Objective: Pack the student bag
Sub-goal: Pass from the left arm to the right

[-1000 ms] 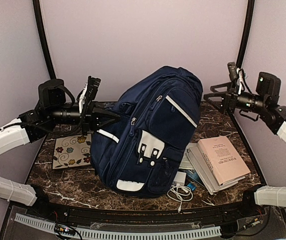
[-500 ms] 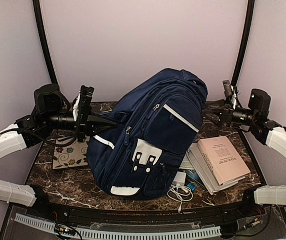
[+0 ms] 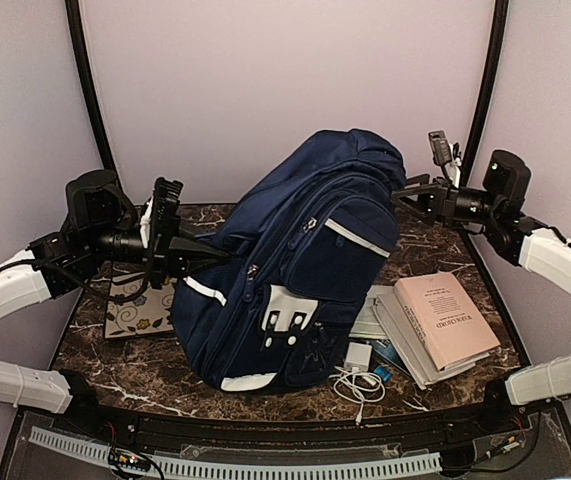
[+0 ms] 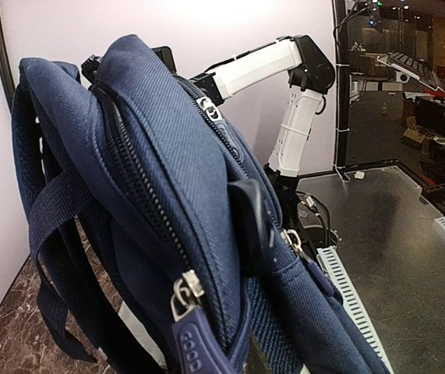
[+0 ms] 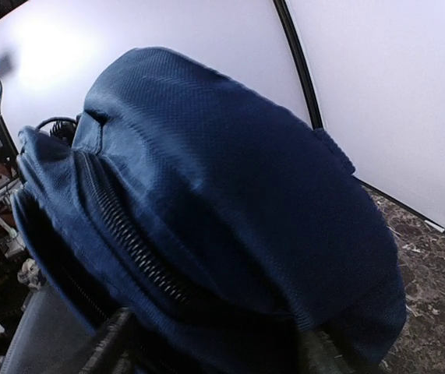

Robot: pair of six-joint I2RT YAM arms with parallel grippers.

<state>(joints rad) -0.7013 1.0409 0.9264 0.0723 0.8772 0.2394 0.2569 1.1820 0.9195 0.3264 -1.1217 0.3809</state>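
Your left gripper (image 3: 211, 256) is pinched together on the bag (image 3: 305, 270), biting the cloth of its side just beside a zip. In that wrist's view the navy fabric and a zip pull crowd right up to the lens.

The bag is held up off the table (image 3: 440, 250) and leans away from the left gripper, so its top reaches toward your right gripper (image 3: 406, 196). Its front pockets and white trims face the overhead camera.

The right gripper's fingers (image 5: 107, 347) stand apart, one on each side of the bag's rounded top. The cloth fills the gap between them in the wrist view. You cannot tell from here whether the pads touch the fabric yet, and nothing is clamped on that side.

Below the right gripper, toward its base, lies a book (image 3: 447, 320) with a pink cover on a small stack. A white cable (image 3: 357, 385) is coiled at the bag's foot.

Under your left arm a flowered mat (image 3: 137, 308) lies flat, just beside the bag.
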